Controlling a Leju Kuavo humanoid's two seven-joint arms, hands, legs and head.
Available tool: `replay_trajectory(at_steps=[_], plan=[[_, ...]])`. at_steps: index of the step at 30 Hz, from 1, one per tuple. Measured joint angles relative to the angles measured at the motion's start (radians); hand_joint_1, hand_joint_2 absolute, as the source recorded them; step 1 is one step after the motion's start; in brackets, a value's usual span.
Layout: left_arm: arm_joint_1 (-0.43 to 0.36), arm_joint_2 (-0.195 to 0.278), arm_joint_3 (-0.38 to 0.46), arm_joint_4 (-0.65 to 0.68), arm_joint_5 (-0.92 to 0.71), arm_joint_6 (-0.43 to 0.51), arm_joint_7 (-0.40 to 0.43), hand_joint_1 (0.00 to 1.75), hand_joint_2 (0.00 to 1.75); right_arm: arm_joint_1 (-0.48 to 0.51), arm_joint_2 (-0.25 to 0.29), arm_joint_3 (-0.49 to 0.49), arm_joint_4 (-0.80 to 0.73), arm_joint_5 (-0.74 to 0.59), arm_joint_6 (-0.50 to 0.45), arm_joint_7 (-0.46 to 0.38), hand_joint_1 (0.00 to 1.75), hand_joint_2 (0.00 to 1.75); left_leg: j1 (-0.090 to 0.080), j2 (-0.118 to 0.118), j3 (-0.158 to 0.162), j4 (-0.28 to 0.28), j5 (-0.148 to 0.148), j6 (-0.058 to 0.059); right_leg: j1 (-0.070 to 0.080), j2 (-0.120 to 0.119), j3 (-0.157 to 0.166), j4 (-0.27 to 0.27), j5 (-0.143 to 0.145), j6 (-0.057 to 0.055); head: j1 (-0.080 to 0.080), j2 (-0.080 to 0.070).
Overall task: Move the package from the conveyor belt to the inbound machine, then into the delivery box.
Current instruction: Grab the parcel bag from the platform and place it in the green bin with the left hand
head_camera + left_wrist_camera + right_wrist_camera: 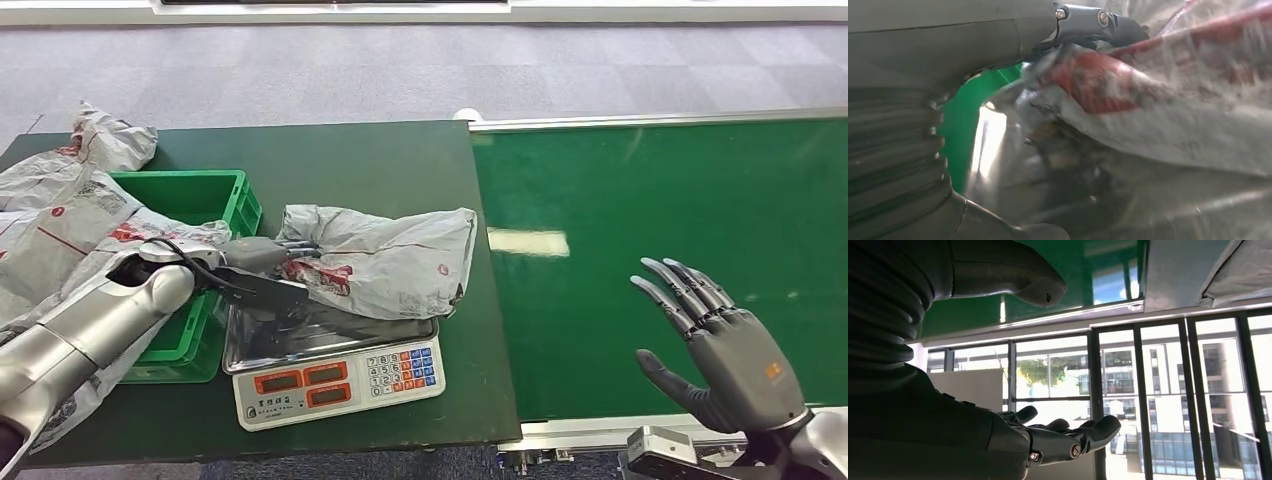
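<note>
Right hand (735, 355), nearest at 5 o'clock, hovers with fingers spread and empty. Left hand (262, 268) is open at the package (385, 258) on the scale (335, 375). Soft, light, crinkly poly bag; probably best gathered at its edge.

Conveyor belt (660, 260): bare green surface, open passage from 12 to 3 o'clock; right hand (720, 350) hovers over its near edge at 4 o'clock. Scale (335, 385): tray blocked by package (385, 260) and left hand (265, 275). Green crate (215, 195), 10 o'clock: hemmed by heaped bags (60, 215) at 9 o'clock.
</note>
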Motion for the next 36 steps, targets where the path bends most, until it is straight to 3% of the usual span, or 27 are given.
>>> replay_trajectory(at_steps=[4, 6, 9, 13, 18, 26, 30, 36], plan=[[0.007, -0.025, -0.036, 0.053, -0.021, 0.077, -0.044, 0.00, 1.75, -0.017, 0.016, 0.024, 0.020, 0.016, -0.009, -0.004, 0.00, 1.75, -0.002, -0.002, 0.003, 0.000, 0.000, 0.000, -0.001, -0.002, 0.003, -0.001, -0.001, 0.000, 0.000, 0.000], [0.013, -0.088, -0.040, 0.127, -0.053, 0.169, -0.086, 0.00, 1.75, -0.024, 0.031, 0.044, 0.030, 0.044, -0.014, -0.002, 0.00, 1.75, -0.004, -0.008, 0.008, -0.001, -0.001, 0.001, -0.004, -0.008, 0.010, -0.002, -0.004, 0.003, 0.000, 0.000], [0.022, -0.219, -0.041, 0.251, -0.098, 0.289, -0.115, 0.00, 1.75, -0.043, 0.060, 0.085, 0.044, 0.084, -0.024, 0.011, 0.00, 1.75, -0.007, -0.021, 0.015, -0.002, -0.004, 0.004, -0.007, -0.020, 0.026, -0.002, -0.013, 0.007, 0.000, 0.000], [0.014, -0.317, -0.039, 0.343, -0.111, 0.310, -0.121, 0.00, 1.75, -0.058, 0.079, 0.118, 0.050, 0.096, -0.028, 0.020, 0.00, 1.75, -0.007, -0.019, 0.024, -0.003, -0.010, 0.006, -0.007, -0.021, 0.040, -0.002, -0.017, 0.008, 0.000, 0.000], [-0.007, -0.360, -0.038, 0.391, -0.115, 0.306, -0.123, 0.00, 1.75, -0.064, 0.089, 0.136, 0.051, 0.096, -0.030, 0.026, 0.00, 1.75, -0.007, -0.019, 0.021, -0.002, -0.005, 0.005, -0.006, -0.021, 0.036, -0.002, -0.013, 0.007, 0.000, 0.000], [-0.013, -0.386, -0.037, 0.424, -0.116, 0.306, -0.125, 0.00, 1.75, -0.066, 0.098, 0.152, 0.052, 0.096, -0.031, 0.029, 0.00, 1.75, -0.007, -0.020, 0.022, -0.004, -0.004, 0.005, -0.007, -0.021, 0.037, -0.002, -0.014, 0.006, 0.000, 0.000], [-0.010, -0.411, -0.037, 0.432, -0.129, 0.324, -0.126, 1.75, 1.75, -0.068, 0.105, 0.160, 0.053, 0.099, -0.031, 0.032, 0.00, 1.75, -0.007, -0.020, 0.027, -0.005, -0.006, 0.005, -0.007, -0.021, 0.041, -0.002, -0.016, 0.006, 0.000, 0.000], [0.003, -0.451, -0.035, 0.435, -0.160, 0.399, -0.113, 1.75, 1.75, -0.071, 0.122, 0.172, 0.053, 0.112, -0.031, 0.034, 0.00, 1.75, -0.007, -0.019, 0.027, -0.004, -0.007, 0.005, -0.007, -0.020, 0.041, -0.002, -0.015, 0.006, 0.000, 0.000]])
